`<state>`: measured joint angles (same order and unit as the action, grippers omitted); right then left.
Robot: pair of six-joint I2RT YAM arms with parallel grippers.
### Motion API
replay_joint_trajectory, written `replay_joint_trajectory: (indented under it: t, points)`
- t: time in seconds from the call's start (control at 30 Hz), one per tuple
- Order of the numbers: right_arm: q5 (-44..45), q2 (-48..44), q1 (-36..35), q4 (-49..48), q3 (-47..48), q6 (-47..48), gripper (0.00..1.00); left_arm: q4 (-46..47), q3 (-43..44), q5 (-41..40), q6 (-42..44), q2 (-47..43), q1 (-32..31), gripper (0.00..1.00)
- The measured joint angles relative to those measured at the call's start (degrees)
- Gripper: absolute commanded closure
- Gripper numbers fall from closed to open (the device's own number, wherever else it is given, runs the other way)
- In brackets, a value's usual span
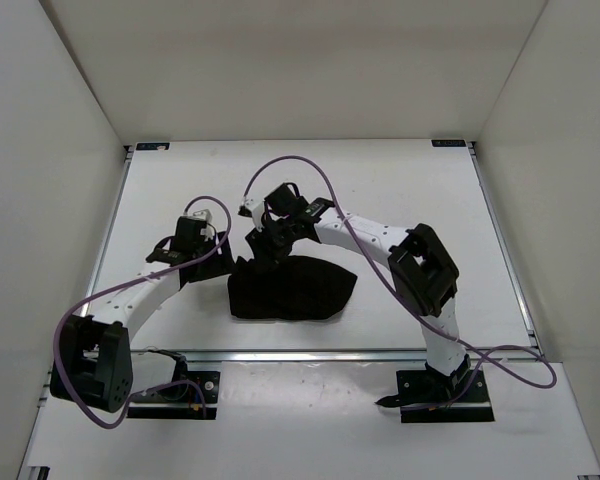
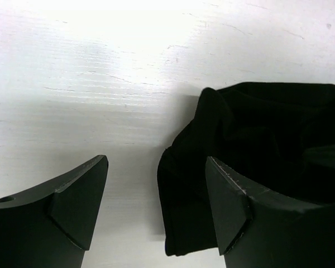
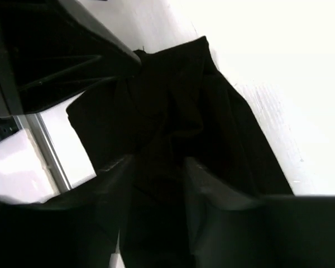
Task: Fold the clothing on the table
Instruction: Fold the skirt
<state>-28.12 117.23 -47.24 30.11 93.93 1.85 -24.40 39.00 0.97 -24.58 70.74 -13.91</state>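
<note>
Clothing (image 1: 295, 290): one plain black garment of soft fabric, unmarked and crumpled into a low mound. Its near edge is fairly straight, its right side is rounded, and its left side is bunched into deep folds.
Location: on the white table (image 1: 400, 190), at mid-width between the two arms, just beyond the near metal rail.
Left gripper (image 2: 156, 209): low over the table with its fingers well apart, gripping nothing. The garment's rumpled left edge lies below the gap between its fingers.
Right gripper (image 3: 157, 167): at the garment's upper left. Its fingers straddle a ridge of fabric. I cannot tell whether they pinch it.
</note>
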Motion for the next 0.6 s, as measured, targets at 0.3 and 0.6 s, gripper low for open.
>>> replay_joint_trajectory:
  t: [0.3, 0.6]
  points:
    - [-0.9, 1.9, 1.2, -1.3, -1.3, -2.5, 1.00, 0.0, 0.0, 1.4, -2.3, 0.0, 2.9, 0.18]
    - [-0.3, -4.3, 6.2, -2.8, -10.6, -3.6, 1.00, 3.9, -0.8, 8.7, -4.5, 0.3, 4.7, 0.20]
